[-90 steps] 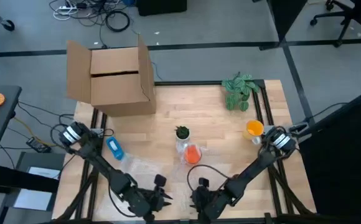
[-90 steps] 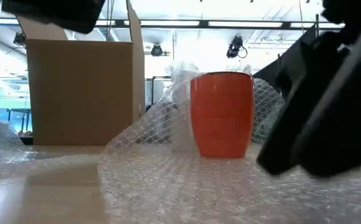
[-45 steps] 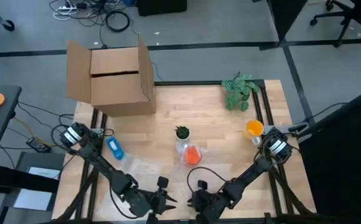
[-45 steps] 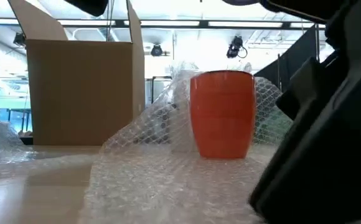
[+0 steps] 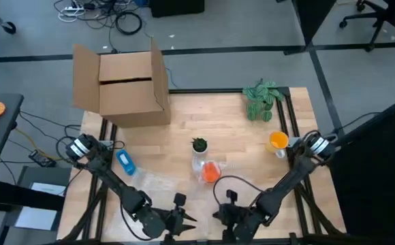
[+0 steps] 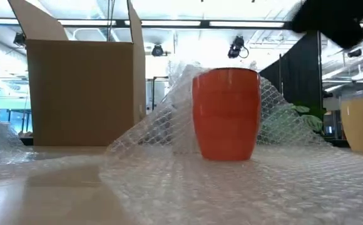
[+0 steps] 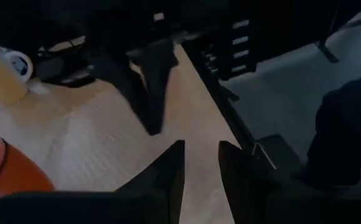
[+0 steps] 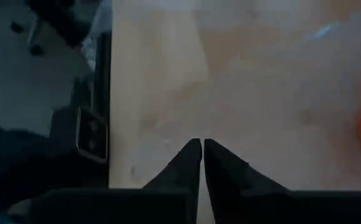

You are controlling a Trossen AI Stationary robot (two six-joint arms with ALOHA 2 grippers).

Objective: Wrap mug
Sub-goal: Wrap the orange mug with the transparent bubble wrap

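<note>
Mug (image 5: 211,171) stands on bubble wrap (image 6: 231,181), apart from both near-edge claws: left (image 5: 187,219) slightly parted, right (image 5: 219,216) closed, empty.

Light wooden table (image 5: 184,122) on a black frame. Resting on it: open brown cardboard box (image 5: 126,85) at far left corner, green leafy plant (image 5: 262,99) far right, yellow mug (image 5: 278,141) right edge, blue object (image 5: 125,161) left, clear bubble wrap sheet (image 6: 231,181) carrying an upright orange mug (image 6: 225,114).

Overhead and tabletop-level views share the orange mug (image 5: 211,172); wrist cameras look tableward.
</note>
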